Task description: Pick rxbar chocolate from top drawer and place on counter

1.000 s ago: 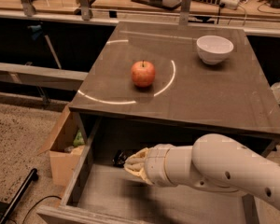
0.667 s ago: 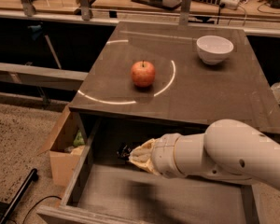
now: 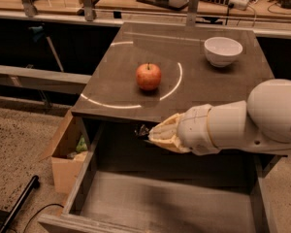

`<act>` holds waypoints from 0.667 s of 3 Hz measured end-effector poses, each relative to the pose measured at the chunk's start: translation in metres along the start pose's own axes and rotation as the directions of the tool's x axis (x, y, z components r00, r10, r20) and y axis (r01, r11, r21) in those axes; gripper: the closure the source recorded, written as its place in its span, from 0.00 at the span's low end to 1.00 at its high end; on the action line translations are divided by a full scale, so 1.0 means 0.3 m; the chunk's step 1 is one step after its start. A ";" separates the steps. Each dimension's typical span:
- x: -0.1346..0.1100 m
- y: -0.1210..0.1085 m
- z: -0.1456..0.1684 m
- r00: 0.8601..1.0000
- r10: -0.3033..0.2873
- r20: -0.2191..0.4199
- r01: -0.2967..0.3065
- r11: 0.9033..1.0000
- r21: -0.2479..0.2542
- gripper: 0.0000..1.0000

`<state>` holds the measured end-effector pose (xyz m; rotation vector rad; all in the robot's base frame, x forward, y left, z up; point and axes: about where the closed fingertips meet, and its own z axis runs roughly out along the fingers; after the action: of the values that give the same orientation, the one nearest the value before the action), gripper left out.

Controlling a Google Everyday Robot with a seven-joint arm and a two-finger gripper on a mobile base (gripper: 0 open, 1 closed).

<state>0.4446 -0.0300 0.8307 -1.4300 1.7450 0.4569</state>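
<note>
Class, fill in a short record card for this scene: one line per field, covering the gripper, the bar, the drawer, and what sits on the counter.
gripper: gripper above the open top drawer, just below the counter's front edge
held item: small dark shiny thing at its tip, likely the rxbar chocolate
drawer floor: bare where visible
counter: red apple inside the white arc; white bowl at back right
beside drawer: cardboard box on the floor, left

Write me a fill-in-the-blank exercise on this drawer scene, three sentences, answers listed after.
1. The fruit on the counter inside the white arc is a red ____.
2. Near the counter's far right corner stands a white ____.
3. The gripper is at the counter's front edge, above the open top ____, with the dark rxbar chocolate at its tip.

Answers: apple; bowl; drawer
</note>
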 end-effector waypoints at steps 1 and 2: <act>-0.079 -0.118 -0.109 0.999 -0.049 0.002 0.049 0.998 0.029 1.00; -0.174 -0.252 -0.208 0.992 -0.126 -0.017 0.127 0.988 0.088 1.00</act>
<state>0.4940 -0.0632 0.9243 -1.4717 1.6505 0.3000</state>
